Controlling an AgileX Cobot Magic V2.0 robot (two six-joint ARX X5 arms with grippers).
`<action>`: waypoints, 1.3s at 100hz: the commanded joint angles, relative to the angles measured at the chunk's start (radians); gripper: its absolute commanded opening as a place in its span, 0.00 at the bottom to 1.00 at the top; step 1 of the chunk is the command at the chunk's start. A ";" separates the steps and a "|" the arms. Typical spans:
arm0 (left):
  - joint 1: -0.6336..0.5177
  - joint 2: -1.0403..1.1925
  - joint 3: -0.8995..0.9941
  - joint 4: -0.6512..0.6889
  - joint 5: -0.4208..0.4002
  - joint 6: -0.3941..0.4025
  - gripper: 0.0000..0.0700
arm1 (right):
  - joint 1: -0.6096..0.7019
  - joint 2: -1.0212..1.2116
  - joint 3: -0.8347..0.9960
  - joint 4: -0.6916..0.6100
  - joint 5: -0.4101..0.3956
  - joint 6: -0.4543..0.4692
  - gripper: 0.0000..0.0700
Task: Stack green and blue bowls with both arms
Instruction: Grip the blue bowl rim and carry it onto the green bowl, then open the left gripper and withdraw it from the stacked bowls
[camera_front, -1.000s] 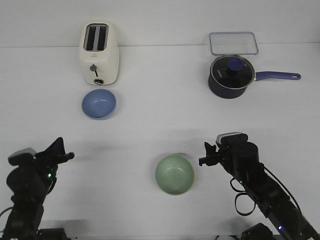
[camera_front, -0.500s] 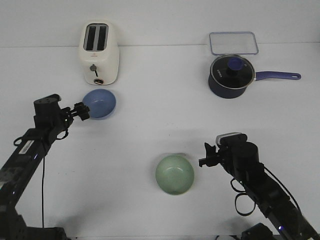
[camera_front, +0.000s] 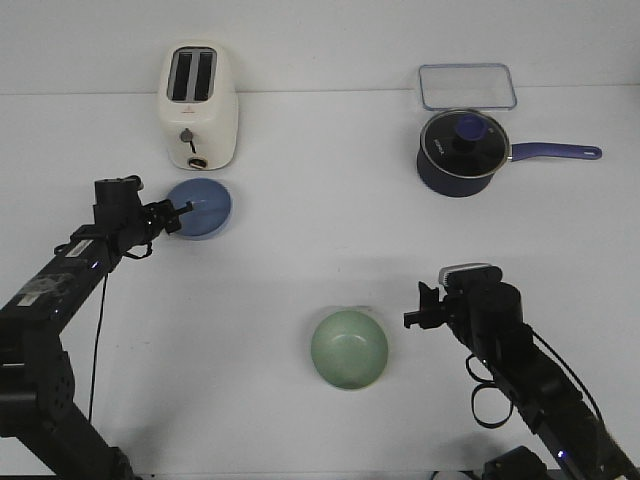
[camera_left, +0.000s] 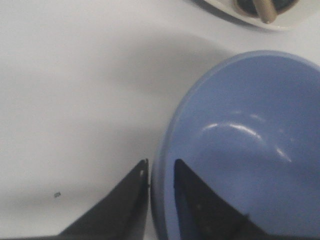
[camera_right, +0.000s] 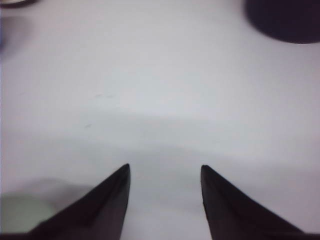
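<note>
White table carries one toaster, one lidded saucepan, one clear container and two bowls. Two black arms reach forward. The left gripper straddles the blue bowl rim, fingers narrowly apart. The right gripper, spread, hovers just beside the green bowl, which sits well apart from the blue one.

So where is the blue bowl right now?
In the front view, the blue bowl sits on the robot's left side, just in front of the toaster. The left claw straddles its rim.
</note>
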 joint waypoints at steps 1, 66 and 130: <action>-0.001 -0.002 0.021 -0.011 0.006 0.013 0.02 | -0.027 0.003 0.006 0.012 0.011 -0.005 0.40; -0.377 -0.364 0.014 -0.376 0.223 0.154 0.02 | -0.174 -0.039 -0.086 0.073 -0.098 -0.005 0.40; -0.783 -0.203 -0.008 -0.342 0.210 0.193 0.03 | -0.174 -0.039 -0.086 0.073 -0.110 -0.005 0.40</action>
